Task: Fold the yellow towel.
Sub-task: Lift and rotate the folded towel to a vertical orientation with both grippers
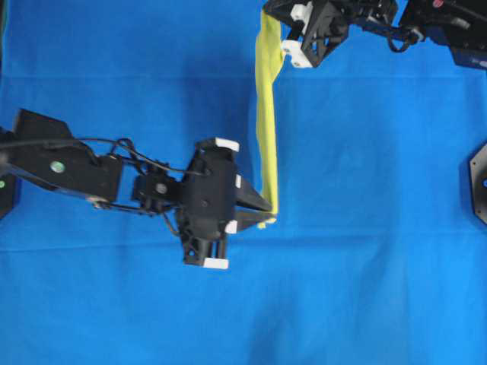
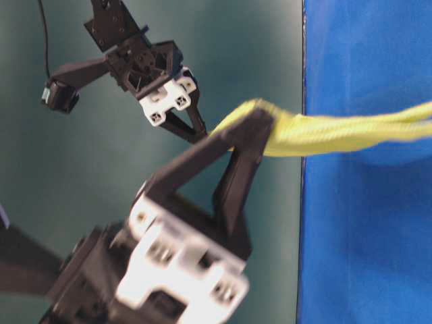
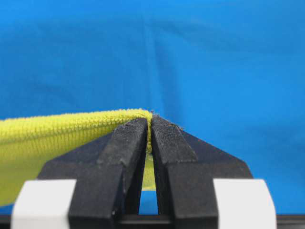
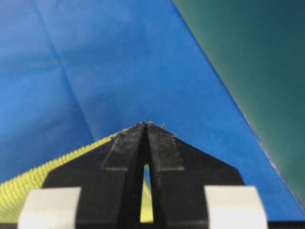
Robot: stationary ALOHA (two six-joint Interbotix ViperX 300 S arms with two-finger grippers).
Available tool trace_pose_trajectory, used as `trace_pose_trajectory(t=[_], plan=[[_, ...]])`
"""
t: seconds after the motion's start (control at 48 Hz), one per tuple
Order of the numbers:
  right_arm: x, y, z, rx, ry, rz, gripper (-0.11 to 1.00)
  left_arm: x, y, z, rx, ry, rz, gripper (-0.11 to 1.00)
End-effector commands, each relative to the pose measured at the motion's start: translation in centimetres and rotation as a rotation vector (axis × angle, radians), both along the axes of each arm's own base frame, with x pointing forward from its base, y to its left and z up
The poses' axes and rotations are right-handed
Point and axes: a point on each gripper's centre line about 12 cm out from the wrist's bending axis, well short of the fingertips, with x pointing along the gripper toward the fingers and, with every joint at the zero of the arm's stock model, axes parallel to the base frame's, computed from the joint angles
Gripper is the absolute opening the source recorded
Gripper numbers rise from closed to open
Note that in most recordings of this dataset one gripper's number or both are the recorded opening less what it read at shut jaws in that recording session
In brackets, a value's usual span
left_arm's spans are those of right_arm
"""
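The yellow towel (image 1: 267, 129) is held off the blue cloth, stretched into a narrow strip between my two grippers in the overhead view. My left gripper (image 1: 268, 213) is shut on its near corner; in the left wrist view the hem (image 3: 62, 133) runs off to the left from the pinched fingertips (image 3: 150, 121). At the top of the overhead view my right gripper (image 1: 277, 30) is shut on the far corner, and its wrist view shows a yellow edge (image 4: 28, 191) leaving the closed tips (image 4: 145, 125). In the table-level view the towel (image 2: 337, 131) hangs from the fingers toward the cloth.
A large blue cloth (image 1: 380, 228) covers the table under both arms, with soft creases. Its edge meets a dark green surface (image 4: 257, 57) beyond the right gripper. A dark mount (image 1: 478, 182) sits at the right edge of the overhead view.
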Motion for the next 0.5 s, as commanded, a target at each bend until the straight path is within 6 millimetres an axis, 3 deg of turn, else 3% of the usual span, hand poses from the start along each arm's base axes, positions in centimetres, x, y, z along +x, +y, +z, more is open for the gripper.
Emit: trace_pose_trajectory(t=[0.0, 0.209, 0.48], plan=[[-0.1, -1.0, 1.8, -0.031, -0.049, -0.018, 0.01, 0.9, -1.1, 1.9, -0.011, -0.060, -0.021, 0.03], [-1.9, -1.0, 1.4, -0.022, -0.046, -0.044, 0.01, 3.2, -0.9, 2.2, -0.004, -0.097, -0.012, 0.03], [-7.3, -0.1, 0.9, -0.010, -0.046, -0.107, 0.01, 8.2, -1.4, 2.8, 0.093, -0.161, -0.045, 0.03]])
